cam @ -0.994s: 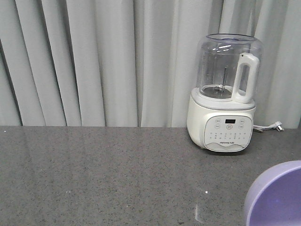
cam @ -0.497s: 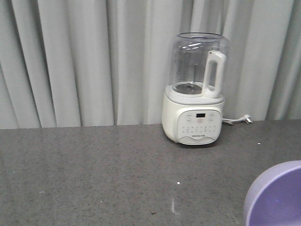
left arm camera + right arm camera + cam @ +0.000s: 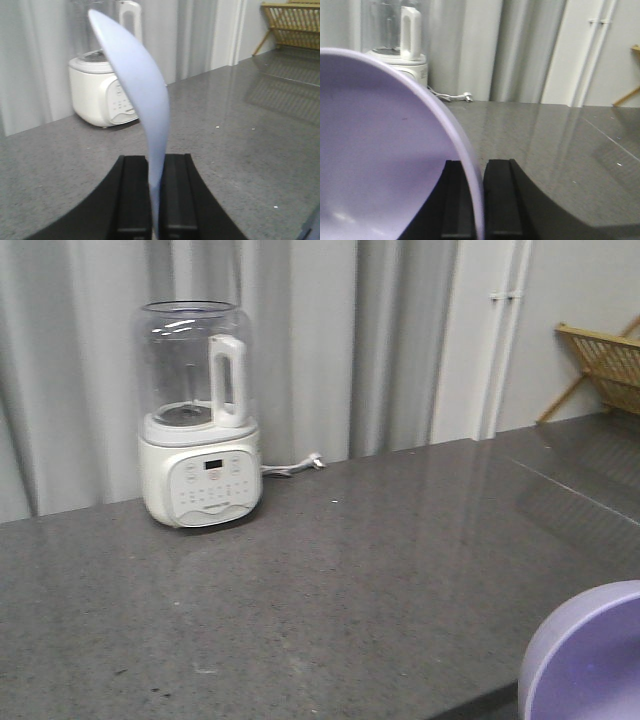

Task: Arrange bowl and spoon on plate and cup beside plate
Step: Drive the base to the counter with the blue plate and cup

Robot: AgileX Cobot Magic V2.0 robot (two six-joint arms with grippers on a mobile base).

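Above the counter (image 3: 350, 570), the left gripper (image 3: 154, 192) pinches the plate (image 3: 135, 75) upright and the right gripper (image 3: 474, 200) clamps the bowl (image 3: 380, 150) at its rim, probably for carrying.

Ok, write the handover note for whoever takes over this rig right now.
Left gripper: shut on the plate, which stands up between the fingers.
Right gripper: shut on the rim of the bowl.
Both things are carried above the counter; a blender stands at the back.
Spoon and cup: in no view.
Done: bowl and plate picked up.
Left: set down the plate, set the bowl and spoon on it, then put the cup beside it.
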